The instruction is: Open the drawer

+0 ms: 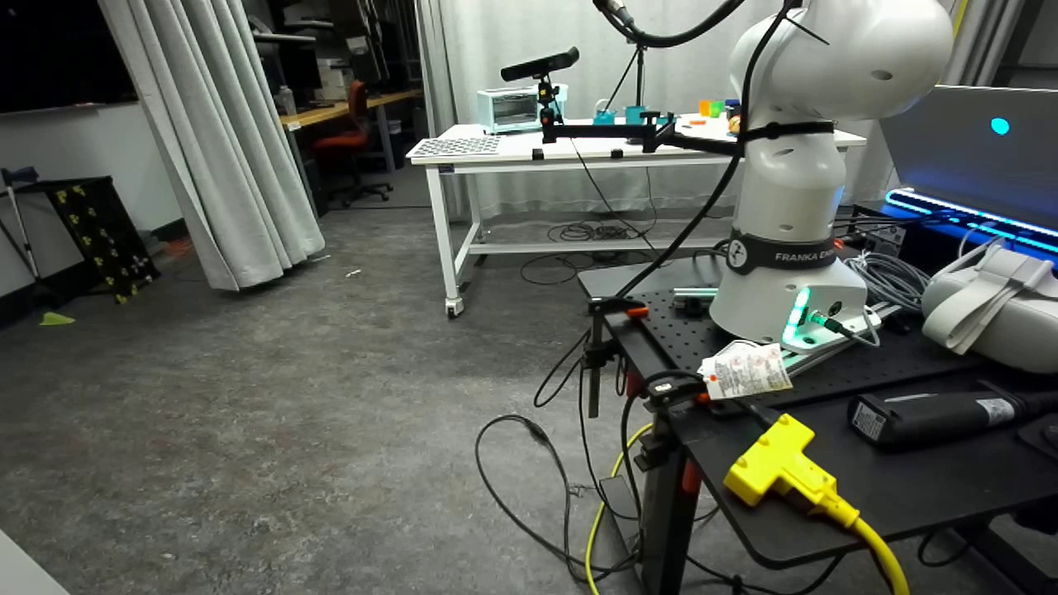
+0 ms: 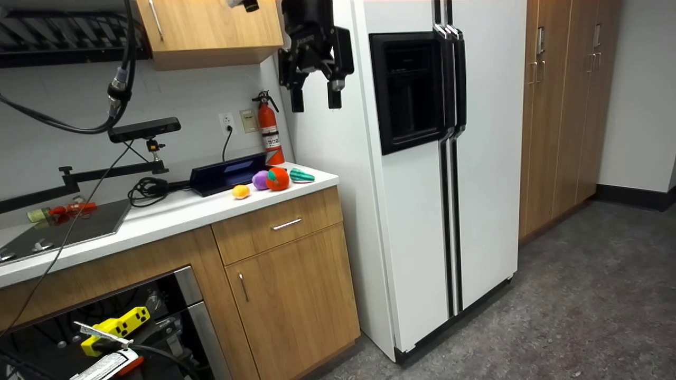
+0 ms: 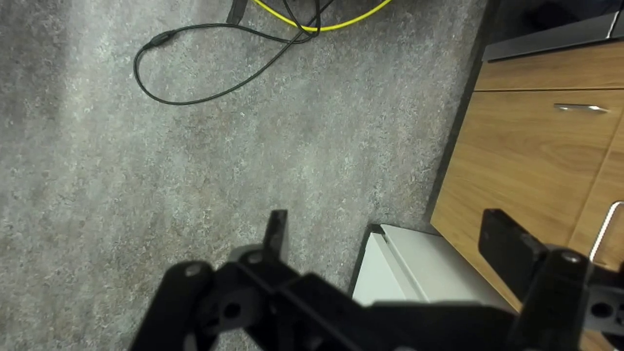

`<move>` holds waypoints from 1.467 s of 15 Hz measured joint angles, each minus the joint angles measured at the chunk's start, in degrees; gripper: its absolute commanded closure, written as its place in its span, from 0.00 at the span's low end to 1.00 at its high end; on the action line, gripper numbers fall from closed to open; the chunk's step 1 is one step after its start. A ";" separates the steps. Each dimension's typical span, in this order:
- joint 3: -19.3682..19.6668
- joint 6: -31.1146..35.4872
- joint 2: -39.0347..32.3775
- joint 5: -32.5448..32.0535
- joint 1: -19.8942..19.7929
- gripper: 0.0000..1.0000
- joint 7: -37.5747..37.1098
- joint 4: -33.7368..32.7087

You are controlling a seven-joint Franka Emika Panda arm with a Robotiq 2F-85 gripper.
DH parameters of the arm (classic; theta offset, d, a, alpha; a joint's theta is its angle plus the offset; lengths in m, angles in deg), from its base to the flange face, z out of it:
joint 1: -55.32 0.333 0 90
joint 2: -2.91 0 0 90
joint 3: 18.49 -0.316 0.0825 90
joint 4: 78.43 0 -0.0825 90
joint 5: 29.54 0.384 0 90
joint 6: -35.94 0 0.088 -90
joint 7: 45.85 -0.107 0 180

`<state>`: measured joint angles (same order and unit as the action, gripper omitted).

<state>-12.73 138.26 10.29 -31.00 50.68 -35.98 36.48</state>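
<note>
while the drawer (image 2: pixel 277 235) sits closed above the door (image 2: pixel 296 295) and beside the fridge (image 2: pixel 412 211), the tool (image 2: pixel 316 100) hangs well apart from it, spread and holding nothing. the step in hand seems to be the approach; the next move likely calls for lowering and turning the tool toward the handle (image 2: pixel 287 224), ready to grip and pull.

The end effector (image 2: pixel 316 100) hangs spread apart, higher than the closed wooden drawer (image 2: pixel 280 233) beneath the white countertop (image 2: pixel 177 212).
</note>
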 measured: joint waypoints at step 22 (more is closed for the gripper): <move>-7.28 14.14 -20.33 16.22 3.47 0.00 3.68 -2.35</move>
<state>-20.01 152.40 -10.04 -14.78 54.15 -32.30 34.13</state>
